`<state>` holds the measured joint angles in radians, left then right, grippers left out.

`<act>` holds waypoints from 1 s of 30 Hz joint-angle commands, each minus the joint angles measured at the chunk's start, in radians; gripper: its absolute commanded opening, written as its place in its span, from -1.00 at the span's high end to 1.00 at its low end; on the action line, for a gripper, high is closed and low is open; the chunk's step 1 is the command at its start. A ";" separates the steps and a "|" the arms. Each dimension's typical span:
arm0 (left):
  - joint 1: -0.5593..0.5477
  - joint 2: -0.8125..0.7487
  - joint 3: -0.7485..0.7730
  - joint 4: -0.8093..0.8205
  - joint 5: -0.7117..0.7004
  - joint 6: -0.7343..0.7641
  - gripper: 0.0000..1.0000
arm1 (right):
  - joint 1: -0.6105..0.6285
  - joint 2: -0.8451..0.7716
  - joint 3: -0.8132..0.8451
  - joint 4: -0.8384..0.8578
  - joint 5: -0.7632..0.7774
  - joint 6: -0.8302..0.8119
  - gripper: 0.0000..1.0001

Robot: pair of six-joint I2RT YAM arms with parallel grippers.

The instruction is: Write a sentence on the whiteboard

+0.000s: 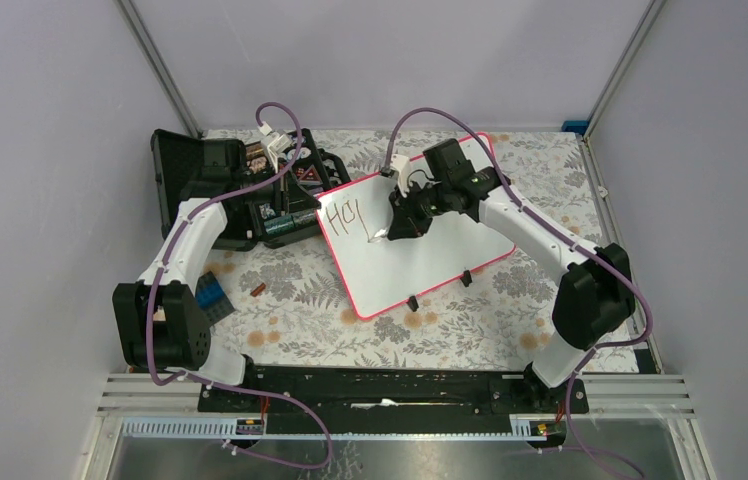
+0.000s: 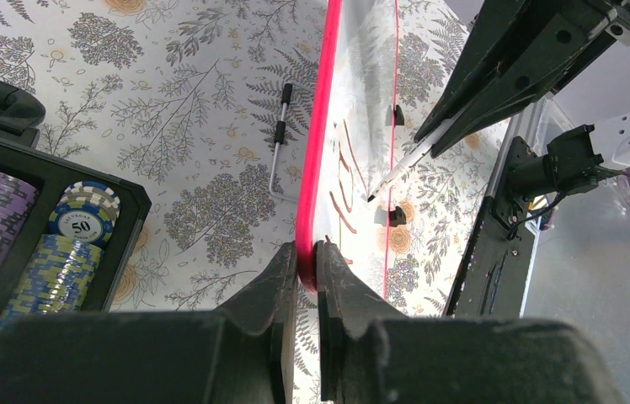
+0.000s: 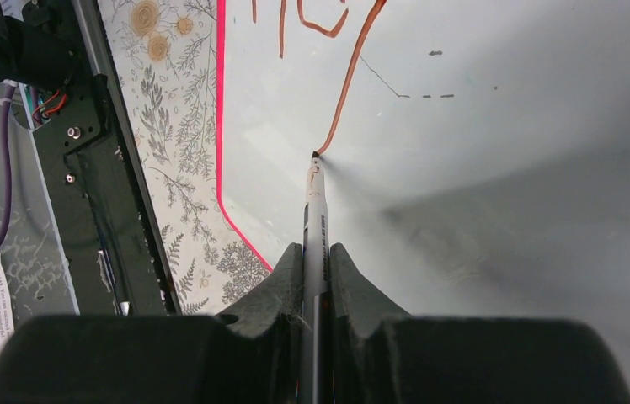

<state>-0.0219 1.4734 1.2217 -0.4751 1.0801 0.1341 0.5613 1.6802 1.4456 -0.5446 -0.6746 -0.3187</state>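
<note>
Right gripper point(image 3: 316, 252) fingers clenching slim grey marker point(image 3: 315, 206). Marker tip touching board at end of long brownish stroke, rear end disappearing between fingers. Left gripper point(image 2: 306, 257) pinching pink-red rim of large white rounded whiteboard point(image 1: 430, 260). Board lying askew at centre of floral table cover point(image 1: 290, 300), beside black plastic case point(image 1: 175, 165). Brownish handwritten sentence point(image 1: 350, 215) showing only "Ho" plus one stroke. Right arm hiding board's far part.

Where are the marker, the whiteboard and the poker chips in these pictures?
marker point(image 3: 315, 198), right wrist view, on its barrel near the tip.
whiteboard point(image 1: 430, 265), top external view, on its bare white face.
poker chips point(image 2: 82, 220), left wrist view, on the chip marked 50.
</note>
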 commanded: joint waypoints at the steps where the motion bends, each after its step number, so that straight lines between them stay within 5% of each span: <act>1: -0.023 -0.015 0.002 0.032 0.006 0.047 1.00 | 0.009 -0.058 0.030 0.028 -0.021 -0.006 1.00; 13: -0.024 -0.024 0.000 0.030 0.006 0.048 1.00 | -0.007 0.012 0.217 0.055 0.015 0.046 1.00; 30: -0.026 -0.023 -0.002 0.028 0.006 0.050 1.00 | -0.009 0.074 0.273 0.059 0.083 0.044 1.00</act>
<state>-0.0227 1.4715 1.2217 -0.4755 1.0782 0.1349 0.5598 1.7538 1.6695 -0.5041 -0.6365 -0.2768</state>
